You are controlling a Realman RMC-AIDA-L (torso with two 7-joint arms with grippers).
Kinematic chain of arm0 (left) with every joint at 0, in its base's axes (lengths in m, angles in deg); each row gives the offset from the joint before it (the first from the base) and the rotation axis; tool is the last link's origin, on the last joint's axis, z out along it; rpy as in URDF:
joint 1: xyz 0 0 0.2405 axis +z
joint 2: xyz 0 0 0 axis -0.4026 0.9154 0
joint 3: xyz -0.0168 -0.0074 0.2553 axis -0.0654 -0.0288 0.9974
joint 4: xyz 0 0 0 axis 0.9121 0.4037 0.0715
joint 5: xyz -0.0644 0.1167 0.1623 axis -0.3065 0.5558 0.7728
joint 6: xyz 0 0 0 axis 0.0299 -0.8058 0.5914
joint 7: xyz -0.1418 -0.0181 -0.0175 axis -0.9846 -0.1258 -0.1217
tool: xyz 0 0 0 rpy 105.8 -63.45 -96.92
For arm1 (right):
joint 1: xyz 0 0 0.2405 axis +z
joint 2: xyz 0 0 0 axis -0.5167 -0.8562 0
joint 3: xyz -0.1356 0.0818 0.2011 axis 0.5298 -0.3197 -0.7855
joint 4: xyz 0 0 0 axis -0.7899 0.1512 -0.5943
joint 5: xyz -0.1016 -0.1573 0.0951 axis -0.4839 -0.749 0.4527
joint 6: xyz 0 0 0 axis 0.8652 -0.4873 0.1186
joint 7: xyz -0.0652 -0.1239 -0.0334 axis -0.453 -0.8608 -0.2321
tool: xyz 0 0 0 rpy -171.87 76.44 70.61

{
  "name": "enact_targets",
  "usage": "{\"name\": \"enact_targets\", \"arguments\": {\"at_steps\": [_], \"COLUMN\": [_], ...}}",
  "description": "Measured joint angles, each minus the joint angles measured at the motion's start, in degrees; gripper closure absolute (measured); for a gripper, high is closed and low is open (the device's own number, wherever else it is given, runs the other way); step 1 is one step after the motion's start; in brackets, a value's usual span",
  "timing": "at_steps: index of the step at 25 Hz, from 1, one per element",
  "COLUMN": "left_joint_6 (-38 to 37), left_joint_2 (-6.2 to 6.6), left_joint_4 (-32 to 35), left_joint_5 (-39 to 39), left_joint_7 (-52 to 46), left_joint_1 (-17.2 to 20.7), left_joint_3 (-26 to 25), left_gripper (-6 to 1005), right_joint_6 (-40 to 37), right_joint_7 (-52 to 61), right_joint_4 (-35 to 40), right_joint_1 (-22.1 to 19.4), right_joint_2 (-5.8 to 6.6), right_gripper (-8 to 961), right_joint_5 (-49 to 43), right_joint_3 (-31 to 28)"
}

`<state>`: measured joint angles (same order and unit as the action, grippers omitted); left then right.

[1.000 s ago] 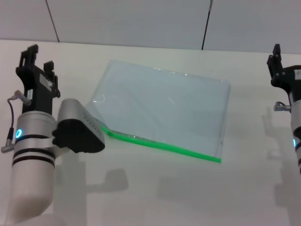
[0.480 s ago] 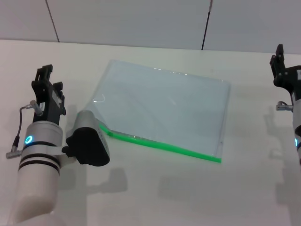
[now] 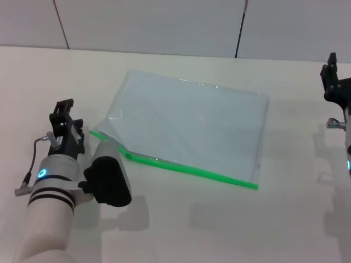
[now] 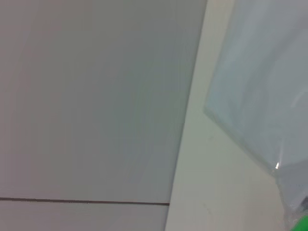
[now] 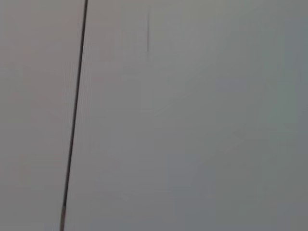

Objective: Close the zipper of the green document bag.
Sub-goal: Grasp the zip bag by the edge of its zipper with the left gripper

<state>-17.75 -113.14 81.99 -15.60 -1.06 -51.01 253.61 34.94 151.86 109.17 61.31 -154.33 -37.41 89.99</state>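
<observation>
The left hand (image 3: 66, 123) sits near the surface's left edge, just beside the bag's near-left corner; its fingers are part open. The right hand (image 3: 335, 82) hangs at the right edge, open. On the pale cream surface (image 3: 181, 224) lies the large flat translucent bluish document bag (image 3: 192, 126), mid-surface, its thin bright green zipper strip (image 3: 186, 169) along the near edge. A grey panelled wall (image 3: 164, 24) stands behind.

head overhead, wrists aimed at wall
</observation>
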Motion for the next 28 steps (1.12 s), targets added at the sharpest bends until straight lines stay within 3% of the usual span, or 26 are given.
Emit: {"name": "enact_targets", "arguments": {"at_steps": [28], "left_joint_6": [-7.47], "left_joint_2": [0.09], "left_joint_4": [-0.09], "left_joint_5": [-0.47], "left_joint_7": [6.17], "left_joint_1": [-1.01], "left_joint_3": [-0.01], "left_gripper": [445], "right_joint_6": [1.16], "right_joint_7": [-2.97], "right_joint_4": [0.62], "right_joint_1": [0.03], "right_joint_2": [-0.16], "right_gripper": [219], "right_joint_5": [0.10], "right_joint_3": [0.28]}}
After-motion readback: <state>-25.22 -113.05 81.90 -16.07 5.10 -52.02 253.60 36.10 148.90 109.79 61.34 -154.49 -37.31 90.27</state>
